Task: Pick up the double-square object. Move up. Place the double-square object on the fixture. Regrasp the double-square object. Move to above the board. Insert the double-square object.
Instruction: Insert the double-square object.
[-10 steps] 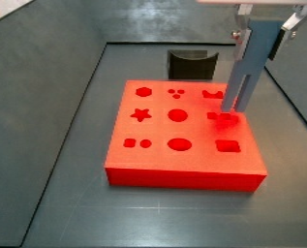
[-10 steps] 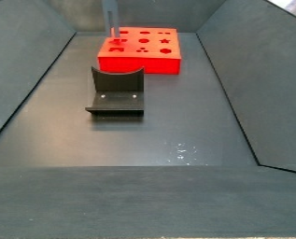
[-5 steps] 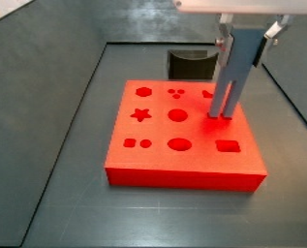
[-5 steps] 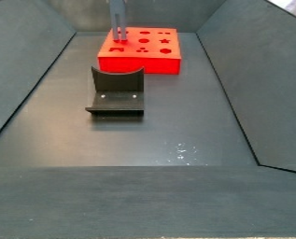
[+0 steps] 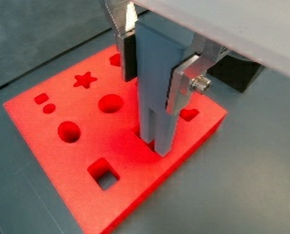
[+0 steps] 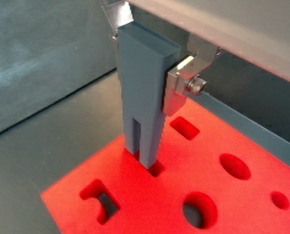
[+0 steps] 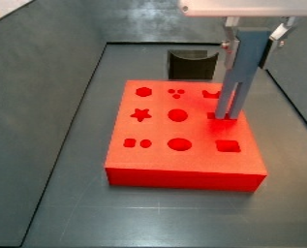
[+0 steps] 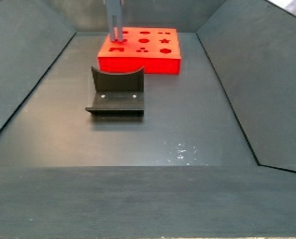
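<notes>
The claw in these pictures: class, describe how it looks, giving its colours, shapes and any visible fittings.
The claw above the board has two flat silver metal finger plates with dark pads. One plate is angled at its edge and carries a small silver bolt, clear in both wrist views. Above them sits a pale, whitish body. No cables or markings show.

We are counting one board (image 7: 182, 167), and on it we are seeing nine cut-out places in three rows of three: one hexagon (image 7: 144, 92), one star (image 7: 140, 114), one lone square (image 7: 230, 146), with round and oval ones among the rest. We are counting one double-square object (image 7: 233, 82) and one fixture (image 8: 117, 91). We are finding one gripper (image 7: 250, 41), which is sitting above the board's edge, and in a wrist view we are counting its two fingers (image 5: 190, 82), which are clamping the single bar between them.
</notes>
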Available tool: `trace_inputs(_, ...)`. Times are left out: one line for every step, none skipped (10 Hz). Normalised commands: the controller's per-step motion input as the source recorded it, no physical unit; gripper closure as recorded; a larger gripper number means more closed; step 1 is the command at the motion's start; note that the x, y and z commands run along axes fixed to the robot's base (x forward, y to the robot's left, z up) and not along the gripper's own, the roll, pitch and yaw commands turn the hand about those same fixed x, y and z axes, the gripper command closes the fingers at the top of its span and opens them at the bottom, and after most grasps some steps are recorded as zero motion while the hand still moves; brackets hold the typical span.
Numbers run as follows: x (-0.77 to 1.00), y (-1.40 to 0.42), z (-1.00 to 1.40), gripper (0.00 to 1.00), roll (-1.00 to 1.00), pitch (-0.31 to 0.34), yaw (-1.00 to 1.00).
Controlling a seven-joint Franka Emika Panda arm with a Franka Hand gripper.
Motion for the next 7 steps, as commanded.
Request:
trace_inputs(-0.36, -0.01, -0.06, 1.00, 0.00, -0.059, 0.00)
trace_inputs(-0.27, -0.01, -0.12, 1.00, 0.00, -0.067, 0.00)
trace_inputs(0.04, 0.00, -0.37, 1.00, 0.00, -0.057, 0.00)
trace_inputs(0.39, 0.00, -0.62, 1.00, 0.01, -0.059, 0.00)
trace_inputs(0.39, -0.01, -0.69, 1.00, 0.03, -0.091, 0.02)
trace_inputs(0.35, -0.06, -0.49, 1.00, 0.00, -0.043, 0.00)
trace_inputs(0.22, 0.00, -0.17, 1.00, 0.00, 0.000, 0.00)
